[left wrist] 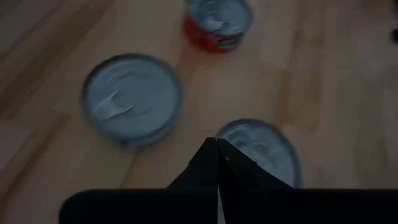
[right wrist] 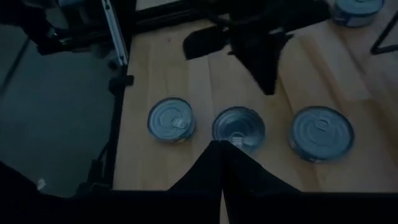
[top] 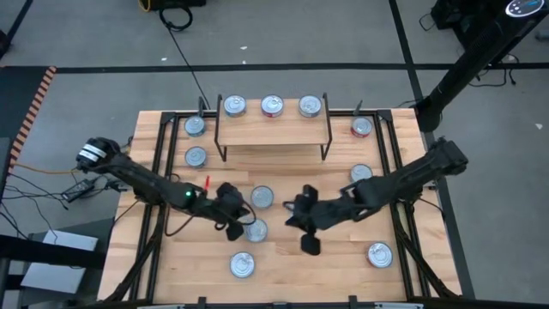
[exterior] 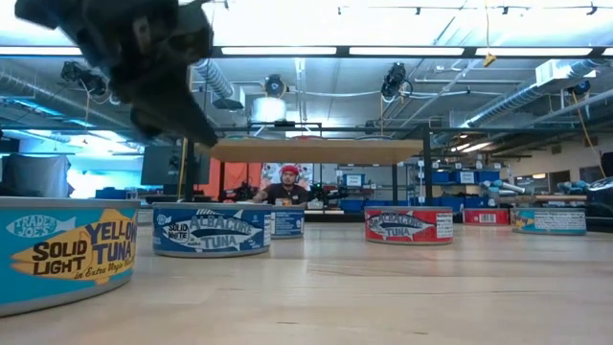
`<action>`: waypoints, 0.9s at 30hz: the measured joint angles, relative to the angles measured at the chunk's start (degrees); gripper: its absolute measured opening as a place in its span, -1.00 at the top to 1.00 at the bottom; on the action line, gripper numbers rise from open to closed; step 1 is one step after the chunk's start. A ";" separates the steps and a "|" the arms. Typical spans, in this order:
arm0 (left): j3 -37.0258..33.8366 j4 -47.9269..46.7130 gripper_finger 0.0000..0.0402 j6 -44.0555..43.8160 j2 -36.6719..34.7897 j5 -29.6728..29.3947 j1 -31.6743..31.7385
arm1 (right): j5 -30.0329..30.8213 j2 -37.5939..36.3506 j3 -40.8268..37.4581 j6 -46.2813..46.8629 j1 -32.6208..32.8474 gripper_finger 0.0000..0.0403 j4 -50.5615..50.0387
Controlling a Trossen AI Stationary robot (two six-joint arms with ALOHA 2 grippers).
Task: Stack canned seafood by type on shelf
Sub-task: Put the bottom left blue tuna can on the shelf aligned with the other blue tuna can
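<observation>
Looking down on the surface (top: 283, 275), you have the shelf (top: 273, 127) standing near its far edge, with three tins on the plank: one at its left end (top: 233, 106), a red-labelled one in the middle (top: 272, 106) and one at its right end (top: 310, 106).

Your left hand (top: 238, 225) hangs in front of the shelf, toward the middle of the surface, fingers pressed together and holding nothing. It sits directly over a tin (top: 255, 229), with another tin (top: 262, 197) just behind it toward the shelf.

Your right hand (top: 308, 240) is just right of the left one, also closed and empty; the two hands are near each other with only a narrow lane between them.

More tins lie loose: two left of the shelf (top: 196, 126) (top: 196, 157), a red one right of it (top: 362, 128), one further forward on that side (top: 361, 173), one near the right front edge (top: 380, 254), and one near the front edge (top: 243, 264).

Bare wood lies directly in front of the shelf's legs.
</observation>
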 joint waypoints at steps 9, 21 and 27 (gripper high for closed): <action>-11.48 17.55 1.00 -0.45 0.28 -2.34 0.68 | -5.61 10.04 0.00 -4.27 -1.84 0.95 8.49; -14.64 24.53 1.00 0.23 6.74 -2.67 0.66 | -13.17 26.33 -0.08 -11.74 -2.86 0.96 15.90; -14.19 32.65 1.00 0.08 12.04 -1.71 -0.18 | -13.35 30.67 0.00 -11.35 -2.99 0.96 21.16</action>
